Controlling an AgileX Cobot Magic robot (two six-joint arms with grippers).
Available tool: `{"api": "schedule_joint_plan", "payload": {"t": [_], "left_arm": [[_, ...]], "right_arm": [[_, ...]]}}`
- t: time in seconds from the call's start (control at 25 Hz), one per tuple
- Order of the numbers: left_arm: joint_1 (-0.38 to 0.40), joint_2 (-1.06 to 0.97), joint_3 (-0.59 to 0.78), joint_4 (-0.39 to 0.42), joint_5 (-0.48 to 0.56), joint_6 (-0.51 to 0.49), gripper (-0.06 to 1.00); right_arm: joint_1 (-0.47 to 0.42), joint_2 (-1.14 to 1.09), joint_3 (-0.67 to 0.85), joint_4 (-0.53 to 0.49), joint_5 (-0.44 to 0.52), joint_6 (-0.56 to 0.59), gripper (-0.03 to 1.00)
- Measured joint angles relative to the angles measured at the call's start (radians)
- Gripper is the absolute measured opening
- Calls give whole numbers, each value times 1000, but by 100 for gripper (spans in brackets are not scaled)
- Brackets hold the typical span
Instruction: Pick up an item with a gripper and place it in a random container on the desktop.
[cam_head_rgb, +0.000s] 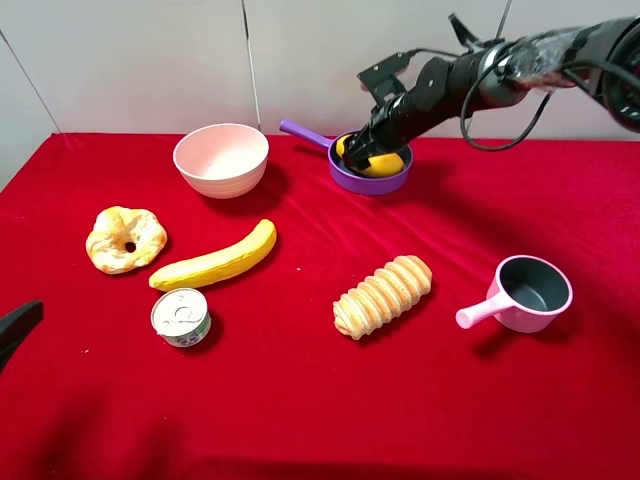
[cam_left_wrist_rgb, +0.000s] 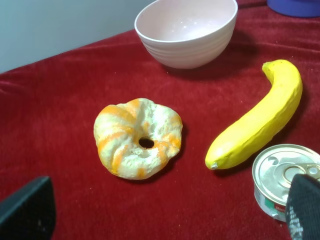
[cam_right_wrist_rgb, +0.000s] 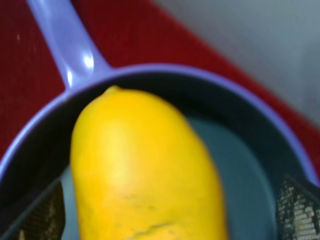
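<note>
The right gripper (cam_head_rgb: 361, 150) hung over the pan (cam_head_rgb: 390, 185), jaws spread either side of the mango (cam_head_rgb: 388, 163) inside it. The left gripper (cam_left_wrist_rgb: 165, 216) was spread wide, holding nothing.

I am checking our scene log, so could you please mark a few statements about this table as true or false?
The mango lies in the pan. True.
The saucepan holds the banana. False: it is empty; the banana lies on the cloth.
The can stands beside the banana. True.
The left gripper grips the doughnut. False: it is open, and the doughnut lies apart from it.
The bowl is upside down. False: it stands upright.
</note>
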Motion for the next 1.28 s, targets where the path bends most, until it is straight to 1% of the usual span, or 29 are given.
{"api": "schedule_joint_plan", "payload": {"t": [0.08,0.16,0.32,0.48,0.6,0.72,1.0,1.12,1.2,1.28], "left_arm": [[0,0,0,0,0,0,91],[0,0,0,0,0,0,91],[0,0,0,0,0,0,91],[0,0,0,0,0,0,91],[0,0,0,0,0,0,91],[0,0,0,0,0,0,91],[0,0,0,0,0,0,91],[0,0,0,0,0,0,91],[0,0,0,0,0,0,91],[0,0,0,0,0,0,91]], "right_arm": [[0,-20,0,-26,23,5,64],[0,-48,0,-42,69,27,64],[0,-109,0,-78,206,71,65],[0,-179,0,-102,343,88,69],[0,-237,22,-118,412,89,69],[0,-315,99,-134,429,89,69],[0,-537,389,-142,400,89,69],[-6,-628,488,-146,400,89,69],[-11,-682,537,-157,415,89,69],[-11,-737,576,-165,453,92,69]]}}
